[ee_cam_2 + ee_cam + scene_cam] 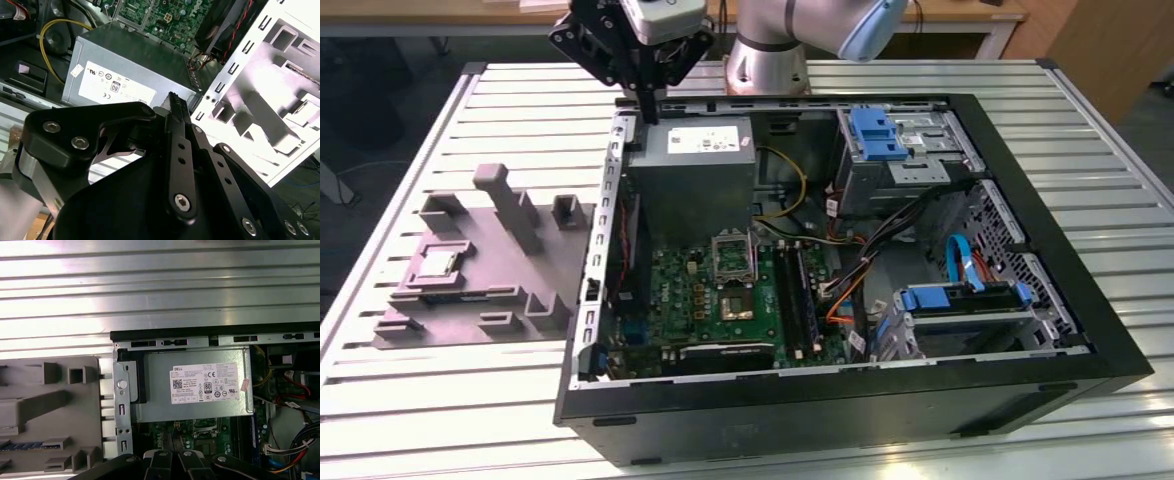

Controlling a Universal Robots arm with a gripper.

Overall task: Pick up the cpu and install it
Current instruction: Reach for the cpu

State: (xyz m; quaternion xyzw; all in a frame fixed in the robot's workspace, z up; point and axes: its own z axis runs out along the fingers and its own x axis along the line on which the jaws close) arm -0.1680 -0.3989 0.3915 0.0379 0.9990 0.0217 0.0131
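A black computer case (854, 410) lies open on a ribbed aluminium tabletop (454, 400). At the upper middle of the exterior view, the arm (774, 50), silver with a pale blue joint cap, carries the black pincer (644, 113). The pincer's slim fingers are drawn together into one narrow point with nothing between them. The point hangs just over the case's far rim, at the far left corner of the grey sheet-metal power-supply box (694, 170).

The cpu (438, 262), a small pale silver square, lies flat in a shallow recess of the grey moulded plastic tray (480, 290). The tray sits on the tabletop at the exterior view's left, outside the case and well apart from the pincer. It is matte, with blocky upright posts and square pockets.

Inside the case, the green board (707, 300) lies below the power-supply box. Its metal-framed rectangular socket (731, 255) is near the middle of the frame.

In both wrist views the pincer (174, 97) (174, 456) shows as bolted black links. Beyond it are the power-supply box (125, 65) (195, 390), which bears a white label, and the tray (270, 120) (50, 405).
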